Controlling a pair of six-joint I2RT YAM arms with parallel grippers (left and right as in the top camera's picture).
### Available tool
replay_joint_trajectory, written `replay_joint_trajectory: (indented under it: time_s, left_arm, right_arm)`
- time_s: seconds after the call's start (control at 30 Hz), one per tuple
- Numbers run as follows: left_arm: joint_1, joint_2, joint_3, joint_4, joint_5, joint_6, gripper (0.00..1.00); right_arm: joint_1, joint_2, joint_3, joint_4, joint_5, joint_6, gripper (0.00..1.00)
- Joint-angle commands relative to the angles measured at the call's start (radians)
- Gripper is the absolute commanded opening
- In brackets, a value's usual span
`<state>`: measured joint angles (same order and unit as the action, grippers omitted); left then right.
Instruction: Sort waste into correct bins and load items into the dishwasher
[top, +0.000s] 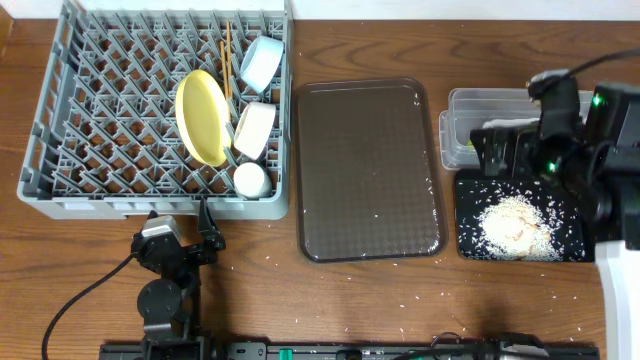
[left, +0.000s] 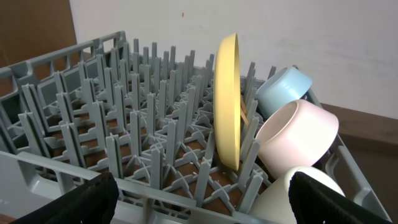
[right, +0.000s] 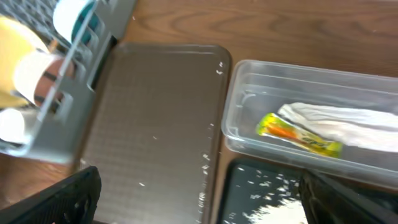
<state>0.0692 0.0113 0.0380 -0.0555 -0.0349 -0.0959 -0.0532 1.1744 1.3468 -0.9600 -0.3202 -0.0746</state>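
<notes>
On the tabletop's (top: 500, 40) left, the grey dish rack (top: 60, 130) holds the yellow plate (top: 202, 117) on edge, the chopsticks (top: 227, 60), the light blue bowl (top: 262, 62), the white bowl (top: 254, 130) and the small cup (top: 250, 179). The left gripper (left: 202, 186) sits just outside the rack's near wall, jaws spread, holding nothing. At centre lies the brown serving tray (top: 368, 170). Further right, the clear tub (top: 470, 100) contains the white wrapper (right: 348, 121) and the packet (right: 298, 135), its print too blurred to read. Just beside the tub, the black tray (top: 470, 240) carries a heap of rice (top: 515, 225). The right gripper (right: 199, 199) hangs above both bins, jaws wide, empty.
</notes>
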Motion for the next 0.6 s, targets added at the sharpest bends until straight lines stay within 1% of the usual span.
replay_joint_trajectory:
  time_s: [0.0, 0.13, 0.17, 0.23, 0.33, 0.57]
  left_arm:
    - [0.003, -0.006, -0.034, -0.014, -0.002, 0.017, 0.88]
    - [0.003, -0.006, -0.034, -0.014, -0.002, 0.017, 0.88]
    - [0.003, -0.006, -0.034, -0.014, -0.002, 0.017, 0.88]
    - [0.003, -0.006, -0.034, -0.014, -0.002, 0.017, 0.88]
    - [0.003, -0.006, -0.034, -0.014, -0.002, 0.017, 0.88]
    - [0.003, -0.006, -0.034, -0.014, -0.002, 0.017, 0.88]
  right_arm:
    - [-0.005, -0.154, -0.117, 0.082, 0.026, -0.119, 0.99]
    - [-0.004, -0.324, -0.317, 0.244, 0.029, -0.126, 0.99]
    - [-0.004, -0.412, -0.421, 0.308, 0.028, -0.125, 0.99]
    - [0.002, -0.500, -0.526, 0.366, 0.029, -0.125, 0.99]
    - [0.015, -0.610, -0.658, 0.436, 0.028, -0.125, 0.99]
    - [0.074, -0.796, -0.903, 0.613, 0.028, -0.125, 0.99]
